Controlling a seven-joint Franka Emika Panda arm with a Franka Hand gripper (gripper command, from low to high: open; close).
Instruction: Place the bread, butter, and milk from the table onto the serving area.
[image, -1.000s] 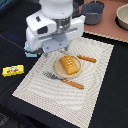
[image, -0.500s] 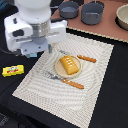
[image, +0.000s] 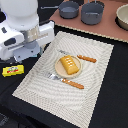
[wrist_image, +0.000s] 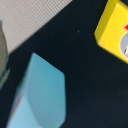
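The bread (image: 70, 65) lies on the round tan plate (image: 59, 71) on the striped cream serving area (image: 95, 100). The butter (image: 13, 70) lies on the black table (image: 10, 92) at the exterior view's left; it also shows in the wrist view (wrist_image: 114, 30). The pale-blue milk (wrist_image: 42, 95) shows close up in the wrist view, on the black table beside the mat's edge (wrist_image: 35, 20); the arm hides it in the exterior view. My gripper (image: 24, 50) hangs over the table left of the mat, above the milk, open and empty, its fingers mostly hidden.
A pinkish-brown board (image: 100, 27) with two grey pots (image: 69, 9) stands at the back, and a bowl (image: 123, 17) sits at the back right. Orange-handled cutlery (image: 75, 83) flanks the plate.
My arm has moved from above the plate toward the exterior view's left, off the mat and over the black table. The bread stays on the plate.
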